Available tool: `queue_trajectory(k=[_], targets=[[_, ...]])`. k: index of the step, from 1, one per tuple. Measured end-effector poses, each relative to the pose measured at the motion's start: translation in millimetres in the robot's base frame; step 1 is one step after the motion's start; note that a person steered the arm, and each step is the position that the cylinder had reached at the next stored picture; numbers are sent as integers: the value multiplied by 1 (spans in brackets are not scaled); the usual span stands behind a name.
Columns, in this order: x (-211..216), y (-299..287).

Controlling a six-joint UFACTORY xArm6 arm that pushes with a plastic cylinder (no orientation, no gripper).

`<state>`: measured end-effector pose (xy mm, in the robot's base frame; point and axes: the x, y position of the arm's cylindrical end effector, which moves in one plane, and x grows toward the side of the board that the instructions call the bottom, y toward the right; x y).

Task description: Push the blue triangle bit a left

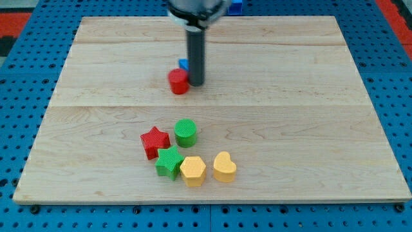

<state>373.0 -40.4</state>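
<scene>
The blue triangle (183,64) shows only as a small blue corner behind the rod, left of it, in the upper middle of the wooden board (290,96). A red round block (178,82) sits just below it, touching the rod's left side. My tip (196,84) rests on the board right beside the red block and just below-right of the blue triangle. Most of the blue triangle is hidden by the rod.
A cluster lies in the lower middle: a red star (154,141), a green cylinder (185,133), a green star (170,161), a yellow hexagon (192,171) and a yellow heart (224,167). A blue object (235,6) sits past the board's top edge.
</scene>
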Motion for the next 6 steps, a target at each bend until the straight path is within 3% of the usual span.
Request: queue_trajectory(k=[2,3,4,5,6], targets=[[-8,-29],[-13,41],[-45,-53],[-42,-104],[-43,-66]])
